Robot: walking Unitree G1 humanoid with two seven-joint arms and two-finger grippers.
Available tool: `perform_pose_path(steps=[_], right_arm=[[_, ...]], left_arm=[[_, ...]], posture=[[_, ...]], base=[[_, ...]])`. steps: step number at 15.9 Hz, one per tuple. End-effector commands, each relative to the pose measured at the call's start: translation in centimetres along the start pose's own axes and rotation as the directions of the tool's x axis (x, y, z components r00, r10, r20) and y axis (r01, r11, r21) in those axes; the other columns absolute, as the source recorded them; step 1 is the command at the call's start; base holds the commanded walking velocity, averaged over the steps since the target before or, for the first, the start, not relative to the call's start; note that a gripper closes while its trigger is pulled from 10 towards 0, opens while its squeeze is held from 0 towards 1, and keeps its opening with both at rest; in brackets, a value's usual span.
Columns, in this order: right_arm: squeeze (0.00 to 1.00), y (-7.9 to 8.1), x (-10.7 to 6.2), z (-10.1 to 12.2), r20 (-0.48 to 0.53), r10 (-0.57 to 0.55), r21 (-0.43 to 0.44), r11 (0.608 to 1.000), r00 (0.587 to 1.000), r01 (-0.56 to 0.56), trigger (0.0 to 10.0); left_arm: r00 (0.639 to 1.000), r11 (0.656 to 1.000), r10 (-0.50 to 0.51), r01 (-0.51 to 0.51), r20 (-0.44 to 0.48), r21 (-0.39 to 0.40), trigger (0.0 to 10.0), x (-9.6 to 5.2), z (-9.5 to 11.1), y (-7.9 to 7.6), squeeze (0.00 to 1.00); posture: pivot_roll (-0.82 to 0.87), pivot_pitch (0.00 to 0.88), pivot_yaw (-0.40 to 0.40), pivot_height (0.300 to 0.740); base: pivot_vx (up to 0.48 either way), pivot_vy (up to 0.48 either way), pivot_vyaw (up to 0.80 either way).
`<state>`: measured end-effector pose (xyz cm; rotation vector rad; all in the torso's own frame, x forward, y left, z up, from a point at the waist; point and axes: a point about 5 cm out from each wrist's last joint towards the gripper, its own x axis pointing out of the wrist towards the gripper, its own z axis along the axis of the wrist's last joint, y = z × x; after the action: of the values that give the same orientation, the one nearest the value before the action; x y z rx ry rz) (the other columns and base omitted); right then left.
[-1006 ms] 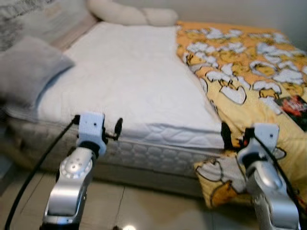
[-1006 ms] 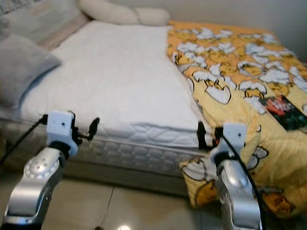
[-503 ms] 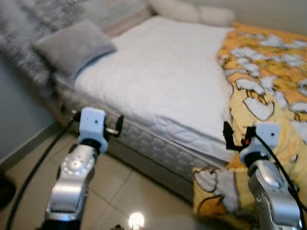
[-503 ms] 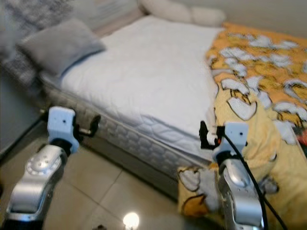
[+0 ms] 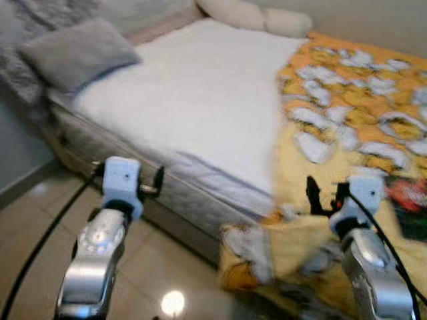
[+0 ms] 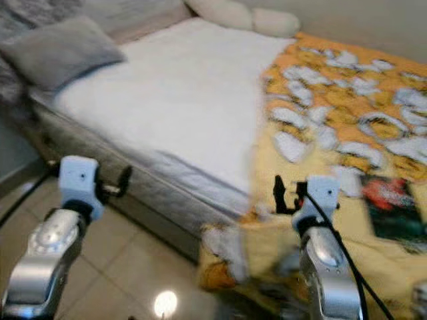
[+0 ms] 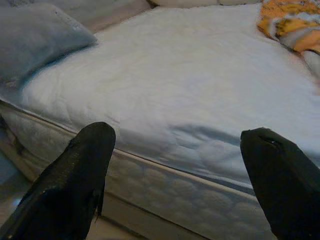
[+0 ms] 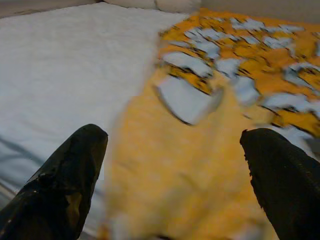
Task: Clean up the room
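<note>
Stretching from the lower centre toward the upper right of the head views, a yellow blanket (image 5: 347, 127) covers the right half of a white mattress (image 5: 200, 100), its end spilling floorward. Left gripper (image 7: 180, 165) and right gripper (image 8: 175, 170) hover with fingers apart. No writing is legible.

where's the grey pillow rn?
The grey pillow lies at the far left corner of the bare white mattress in the head views, left of the cream bolster at the head of the bed.
</note>
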<state>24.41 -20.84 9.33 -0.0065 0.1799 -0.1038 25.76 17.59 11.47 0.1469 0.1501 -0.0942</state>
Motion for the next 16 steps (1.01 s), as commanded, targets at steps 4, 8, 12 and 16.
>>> perform_pose_path(steps=[4,8,12,16], right_arm=[[0.0,-0.5,-0.1,0.0,-0.009,-0.015,-0.005,1.0,1.0,0.015,10.0],[0.0,-0.7,0.1,0.0,-0.009,-0.02,-0.008,1.0,1.0,0.02,10.0],[0.0,0.0,0.3,0.1,-0.022,0.051,-0.02,0.998,0.998,-0.051,10.0],[0.0,0.9,0.5,0.1,-0.032,0.125,-0.014,0.992,0.992,-0.125,10.0]], left_arm=[[1.0,1.0,-0.009,0.009,0.012,0.021,10.0,-0.2,0.4,-0.1,0.82],[1.0,1.0,-0.002,0.001,0.013,0.025,10.0,0.0,0.5,0.1,0.82],[1.0,1.0,0.001,-0.001,0.013,0.026,10.0,-0.1,0.7,0.2,0.82],[1.0,1.0,0.002,-0.002,0.013,0.029,10.0,0.0,0.7,0.3,0.82]], posture=[[-0.06,0.0,-0.013,0.74],[-0.06,0.0,-0.011,0.74],[-0.06,0.0,-0.009,0.74],[-0.06,0.0,-0.011,0.74]], base=[[0.0,-0.462,0.0],[0.0,-0.461,0.0],[0.0,-0.461,0.13],[0.0,-0.46,0.8]])
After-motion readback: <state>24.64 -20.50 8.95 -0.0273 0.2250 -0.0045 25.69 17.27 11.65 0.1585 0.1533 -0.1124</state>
